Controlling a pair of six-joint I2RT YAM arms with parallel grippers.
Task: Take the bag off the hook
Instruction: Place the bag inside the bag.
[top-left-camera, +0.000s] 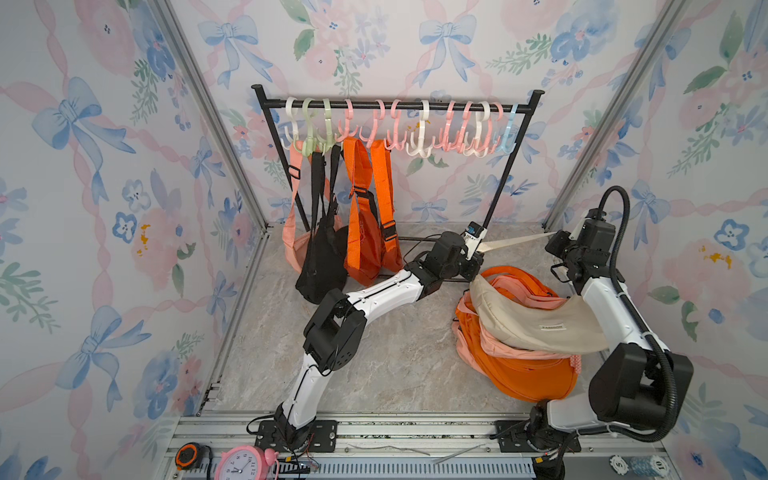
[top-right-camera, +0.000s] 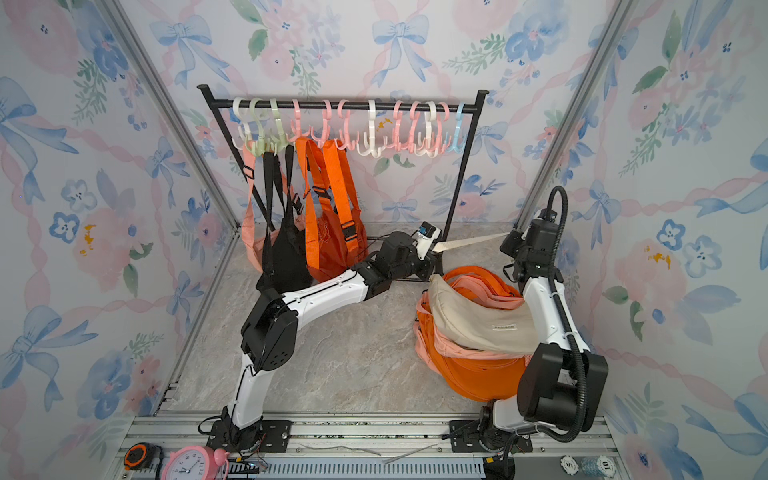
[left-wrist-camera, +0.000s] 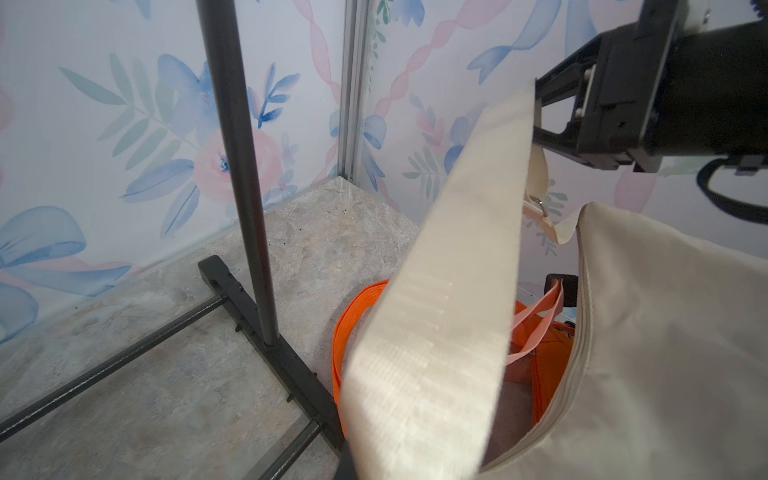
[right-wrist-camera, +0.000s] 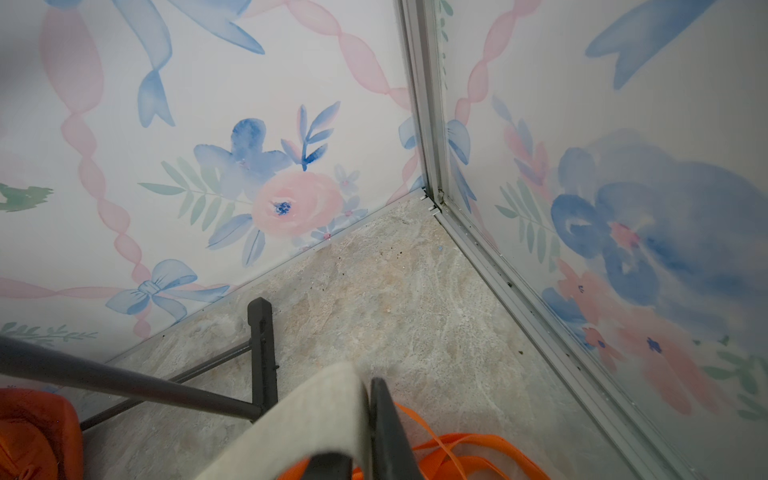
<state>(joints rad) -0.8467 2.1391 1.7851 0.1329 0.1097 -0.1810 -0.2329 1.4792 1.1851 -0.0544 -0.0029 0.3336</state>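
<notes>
Where my two arms meet over the far right of the floor (top-left-camera: 395, 357), a beige strap (top-left-camera: 515, 241) runs taut between them. My left arm rises from its base at the near edge, folds at the elbow and stretches its forearm far and to the right. That puts my left gripper (top-left-camera: 478, 248) beside the foot of the right post (top-left-camera: 504, 183) of the rack (top-left-camera: 395, 107), with its jaws pinched tight on the strap's left end. My right arm climbs from the near right corner, leans toward the far wall and turns its wrist leftward, bringing my right gripper (top-left-camera: 555, 241) to the strap's other end. The webbing passes between those fingers (right-wrist-camera: 388, 428) and lies against one, yet I cannot tell whether they clamp it or merely stand around it. The beige bag (top-left-camera: 536, 320) that the strap belongs to is off the hooks (top-left-camera: 422, 129). It lies on a pile of orange and pink bags (top-left-camera: 523, 374) on the right of the floor, just near of my grippers. Other bags (top-left-camera: 320, 257) in pink, black and orange hang from the rack's left end.
</notes>
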